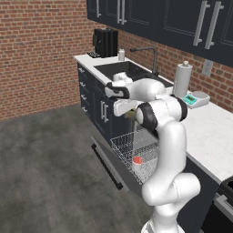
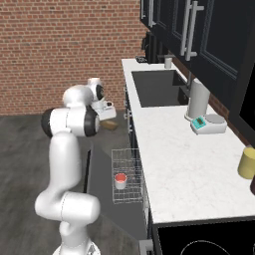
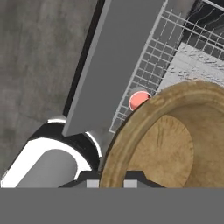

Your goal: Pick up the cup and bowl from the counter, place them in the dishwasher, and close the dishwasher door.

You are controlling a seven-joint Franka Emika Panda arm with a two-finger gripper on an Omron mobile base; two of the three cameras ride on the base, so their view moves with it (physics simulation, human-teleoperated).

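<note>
A white robot arm with dark joints rises from its base, bends at the elbow and reaches forward, its hand held level above the open dishwasher. Its pincer (image 3: 109, 181) is clenched on the rim of one shallow round olive-brown bowl (image 3: 175, 140) with a wood-grain inside; in the hand view the two dark fingertips (image 3: 89, 177) sit either side of the bowl's near rim. From the base views only a sliver of the bowl (image 2: 110, 125) shows under the hand, held in the air above the rack, apart from it.

One white wire rack (image 1: 132, 148), a square-meshed basket, is pulled out over the flat dark navy dishwasher door (image 1: 107, 161), which lies dropped open and level. One small short white-grey cylinder cup with a salmon-red inside (image 1: 137, 163) stands upright in the rack, near its outer edge.

Beside the rack runs the long white marble-look counter (image 2: 169, 149) over dark navy cabinets. On it, beyond the rack, stand one tall white cylinder (image 2: 197, 98) and, just beside that, one small white scale with a teal face (image 2: 208, 123). A dark sunken sink (image 2: 157, 87) lies further along, and one yellow jar (image 2: 247, 163) stands nearer the camera than the scale. Red brick walls enclose the grey concrete-look floor.
</note>
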